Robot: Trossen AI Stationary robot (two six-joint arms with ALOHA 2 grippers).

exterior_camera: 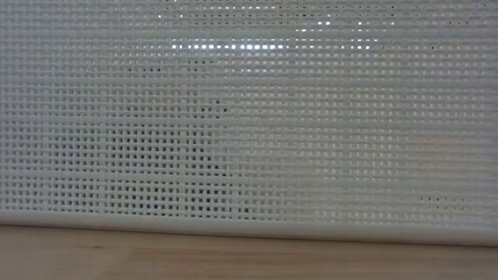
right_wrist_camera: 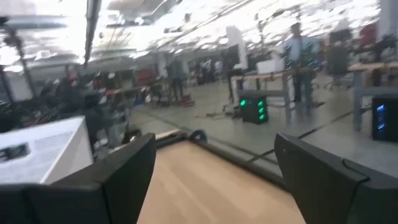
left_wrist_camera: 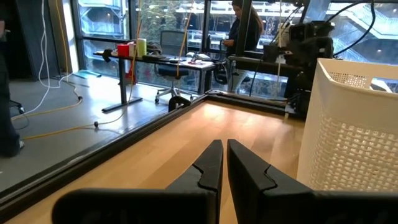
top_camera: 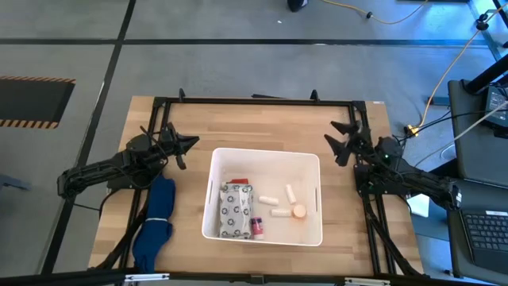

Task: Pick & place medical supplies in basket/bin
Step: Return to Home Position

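The white bin (top_camera: 311, 163) stands mid-table on its base; its mesh wall (exterior_camera: 249, 117) fills the low view. Inside lie a grey-white patterned packet (top_camera: 236, 210), three white tubes (top_camera: 270, 199), an orange-capped vial (top_camera: 298, 211), a red bottle (top_camera: 240, 182) and a pink-purple-capped vial (top_camera: 256, 225). My left gripper (top_camera: 193, 144) hovers shut to the left of the bin (left_wrist_camera: 354, 130), its fingers (left_wrist_camera: 211, 163) together and pointing level. My right gripper (top_camera: 336, 137) hovers open to the right of the bin (right_wrist_camera: 43, 152), with nothing between its fingers (right_wrist_camera: 124, 171).
A blue soft object (top_camera: 157, 221) lies on the table's near left, beside the left arm. A black frame (top_camera: 254, 100) borders the wooden table. A laptop (top_camera: 484, 230) and cables sit off the right edge. People stand in the room beyond.
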